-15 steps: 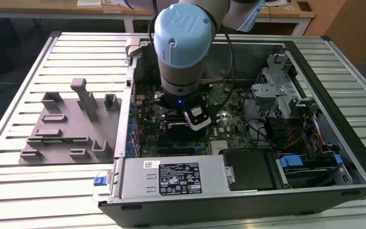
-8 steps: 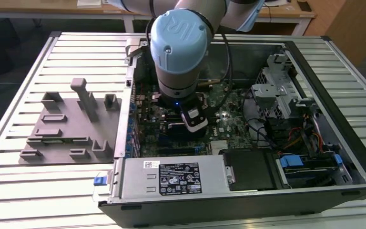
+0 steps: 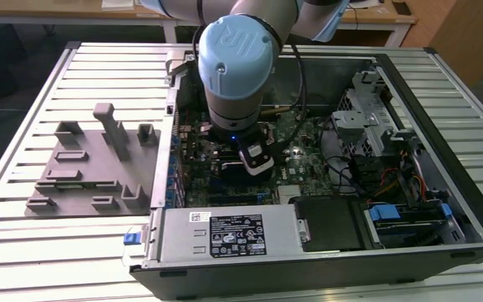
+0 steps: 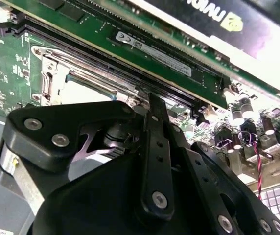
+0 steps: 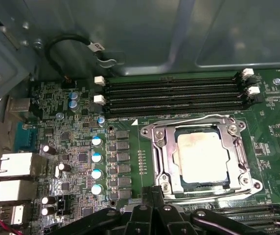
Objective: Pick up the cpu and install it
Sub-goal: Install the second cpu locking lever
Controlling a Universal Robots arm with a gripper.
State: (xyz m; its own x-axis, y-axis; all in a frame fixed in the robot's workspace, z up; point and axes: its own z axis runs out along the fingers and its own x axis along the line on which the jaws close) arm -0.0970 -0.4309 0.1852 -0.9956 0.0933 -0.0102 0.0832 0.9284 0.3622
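Note:
The cpu (image 5: 202, 156), a pale silvery square, lies flat inside the metal socket frame (image 5: 160, 161) on the green motherboard (image 5: 272, 122). Its pale surface (image 4: 88, 93) also shows past the gripper body in the second wrist view. My gripper (image 5: 152, 195) hangs just off the socket's near edge, apart from the chip. Its fingertips are pressed together with nothing between them. In the exterior view the gripper (image 3: 243, 175) sits low inside the open computer case (image 3: 443, 126), under the blue-capped wrist.
A grey plastic fixture (image 3: 90, 170) with upright blocks stands on the slatted table at the exterior view's left. Memory slots (image 5: 172, 95) run beside the socket. A power supply (image 3: 224, 236) and drive cages (image 3: 367, 119) crowd the case.

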